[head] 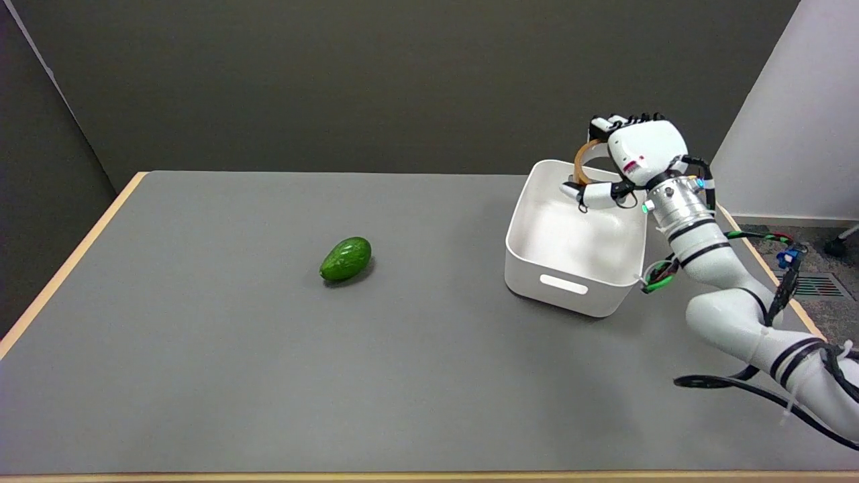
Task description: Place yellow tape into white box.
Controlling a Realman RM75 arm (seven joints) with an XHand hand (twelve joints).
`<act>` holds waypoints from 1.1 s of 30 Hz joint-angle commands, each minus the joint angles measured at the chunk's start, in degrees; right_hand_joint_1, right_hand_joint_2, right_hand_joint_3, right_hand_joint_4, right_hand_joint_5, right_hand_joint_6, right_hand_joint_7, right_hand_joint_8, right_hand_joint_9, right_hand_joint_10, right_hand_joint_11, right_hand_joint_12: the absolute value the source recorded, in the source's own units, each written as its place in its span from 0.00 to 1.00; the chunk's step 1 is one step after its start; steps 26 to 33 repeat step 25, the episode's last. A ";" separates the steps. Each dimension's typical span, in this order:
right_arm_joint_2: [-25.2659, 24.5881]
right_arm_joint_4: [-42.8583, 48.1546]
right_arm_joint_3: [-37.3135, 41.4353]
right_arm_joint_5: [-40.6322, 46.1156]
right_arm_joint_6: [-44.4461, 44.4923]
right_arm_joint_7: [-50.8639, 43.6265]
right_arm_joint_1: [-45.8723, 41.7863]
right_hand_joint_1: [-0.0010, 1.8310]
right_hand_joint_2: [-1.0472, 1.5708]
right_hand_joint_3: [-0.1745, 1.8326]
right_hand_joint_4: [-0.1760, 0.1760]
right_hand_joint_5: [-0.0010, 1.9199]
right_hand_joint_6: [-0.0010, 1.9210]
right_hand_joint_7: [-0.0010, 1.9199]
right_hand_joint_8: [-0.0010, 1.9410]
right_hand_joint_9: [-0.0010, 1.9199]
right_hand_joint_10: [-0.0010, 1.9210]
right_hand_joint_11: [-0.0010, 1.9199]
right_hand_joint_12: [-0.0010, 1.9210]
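Robot lab or test room: wide grey tabletop with pale wood edging [74, 258], plain dark grey wall panels [335, 80] behind, white partition [792, 114] at right, floor vent grille [813, 286].
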 commanded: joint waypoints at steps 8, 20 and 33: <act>1.98 3.90 -1.99 16.70 9.67 11.73 -6.44 0.11 0.60 0.55 0.76 0.04 0.16 0.06 0.11 0.07 0.33 0.11 0.73; 4.11 11.14 8.56 32.33 8.02 11.87 -6.44 0.11 0.61 0.54 0.75 0.02 0.15 0.01 0.10 0.02 0.28 0.02 0.63; 5.90 10.85 11.11 41.42 8.40 12.21 -6.44 0.11 0.61 0.54 0.75 0.02 0.15 0.02 0.10 0.02 0.28 0.02 0.62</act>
